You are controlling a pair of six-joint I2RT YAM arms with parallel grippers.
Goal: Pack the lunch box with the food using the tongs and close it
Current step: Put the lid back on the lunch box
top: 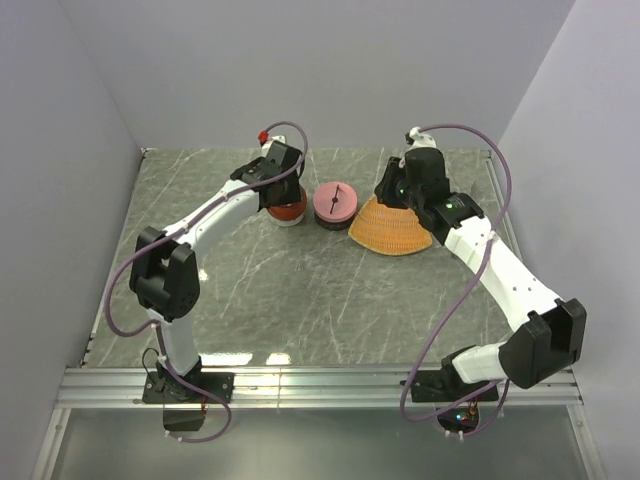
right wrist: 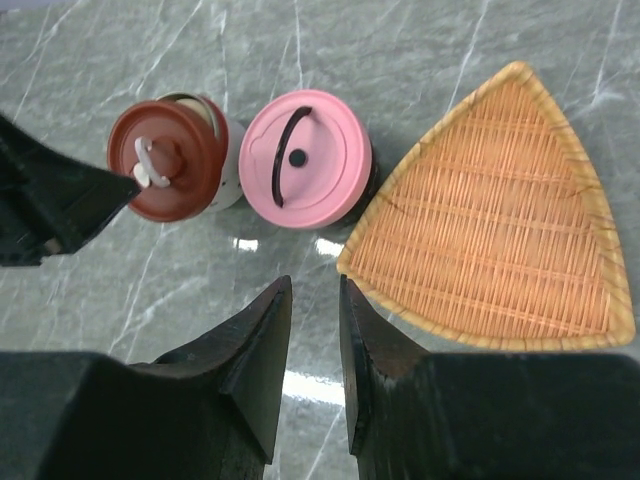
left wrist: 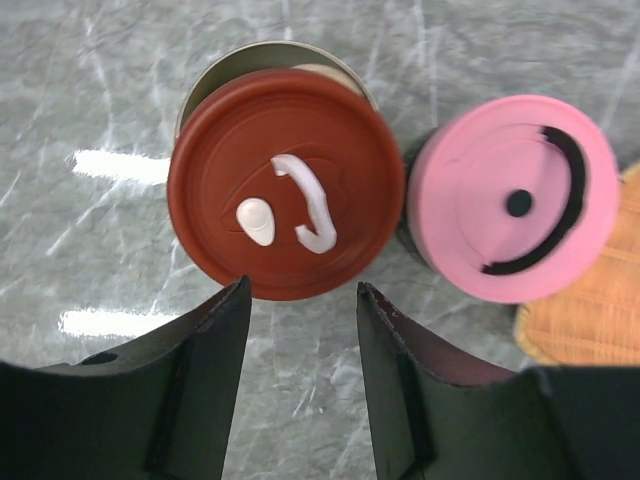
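Note:
The lunch box shows as two round pots side by side. One carries a red-brown lid (left wrist: 285,180) with a white handle, sitting off-centre so the pot's pale rim (left wrist: 250,55) shows behind it. The other has a pink lid (left wrist: 515,195) over a black pot. My left gripper (left wrist: 300,295) is open just in front of the red-brown lid (top: 287,207), with nothing between its fingers. My right gripper (right wrist: 313,290) hovers by the orange tray, to the right of the pink lid (right wrist: 300,160), its jaws a narrow gap apart and empty. The food and the tongs are out of view.
An empty triangular orange woven tray (right wrist: 500,220) lies to the right of the pink pot, below my right gripper; it is the orange tray (top: 392,230) in the top view. A finger of the left gripper (right wrist: 60,200) juts in beside the red-brown lid. Grey walls enclose the marbled table (top: 300,300).

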